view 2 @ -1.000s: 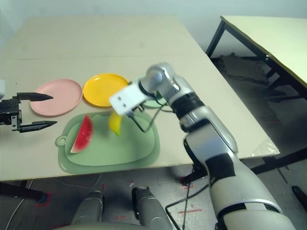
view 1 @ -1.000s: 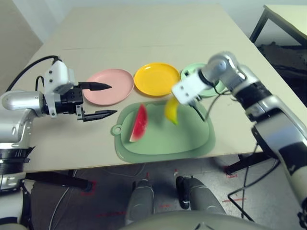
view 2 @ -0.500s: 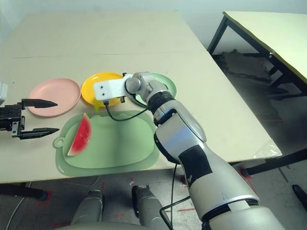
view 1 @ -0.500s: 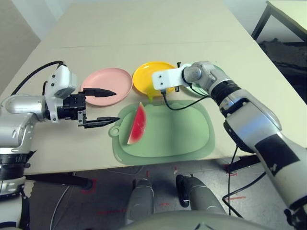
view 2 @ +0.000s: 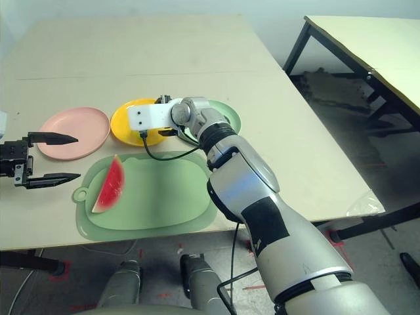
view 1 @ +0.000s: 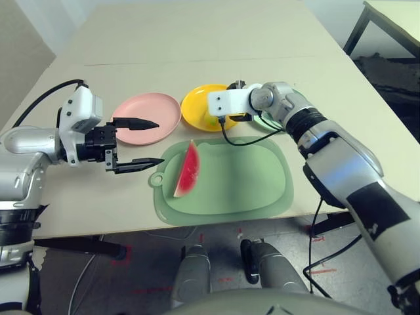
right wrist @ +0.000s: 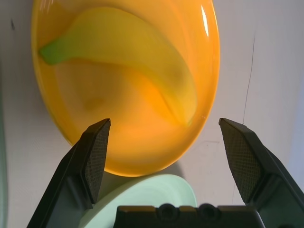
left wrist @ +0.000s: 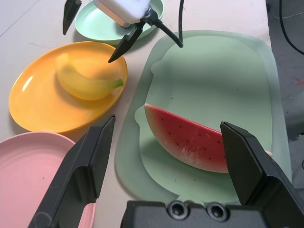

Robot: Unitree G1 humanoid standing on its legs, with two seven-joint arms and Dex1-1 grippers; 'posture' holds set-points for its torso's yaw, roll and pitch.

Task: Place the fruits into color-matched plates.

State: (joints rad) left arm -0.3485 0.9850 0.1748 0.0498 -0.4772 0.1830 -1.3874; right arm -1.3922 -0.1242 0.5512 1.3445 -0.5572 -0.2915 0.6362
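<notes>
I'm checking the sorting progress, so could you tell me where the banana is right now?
The banana lies in the orange-yellow plate, the middle of the three plates, just beyond the green mat, with the right tool open above it.

No readable text — none anywhere

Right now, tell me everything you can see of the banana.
The banana is a smooth, glossy yellow toy, plastic by its look, curved, with a short green stem tip at one end. It lies on its side inside the orange-yellow plate, resting on the plate's floor, between the pink plate and the mint green plate. The right hand hangs just above it with fingers spread, not touching it. Nothing else touches it.
</notes>
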